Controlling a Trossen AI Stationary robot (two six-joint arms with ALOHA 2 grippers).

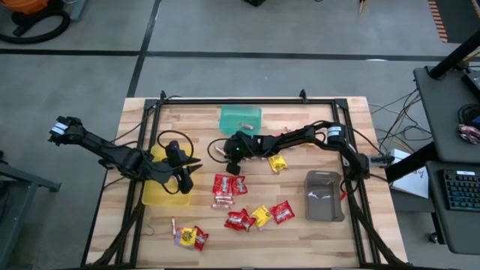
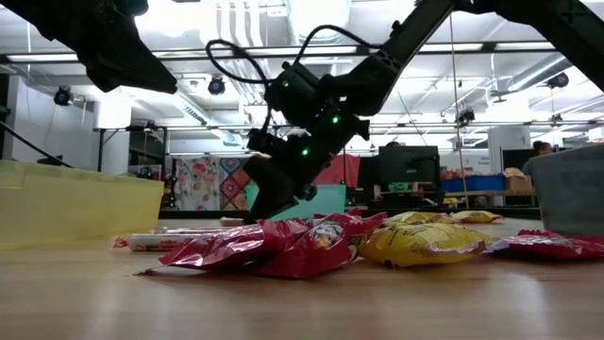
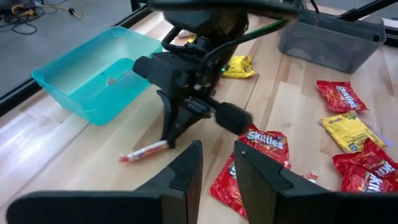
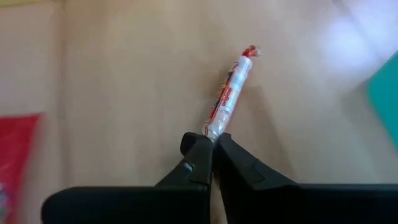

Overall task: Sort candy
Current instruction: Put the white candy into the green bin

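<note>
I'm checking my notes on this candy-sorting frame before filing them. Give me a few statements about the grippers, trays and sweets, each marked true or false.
1. The right gripper is shut on the end of a twisted roll. True.
2. That roll already lies inside the green tray. False: it lies on the wooden table beside the tray.
3. The left gripper holds a red packet. False: nothing is between its fingers; it hangs by the yellow tray.
4. The grey tray stands on the right arm's side of the table. True.
5. One yellow packet lies apart near the right arm. True.
</note>
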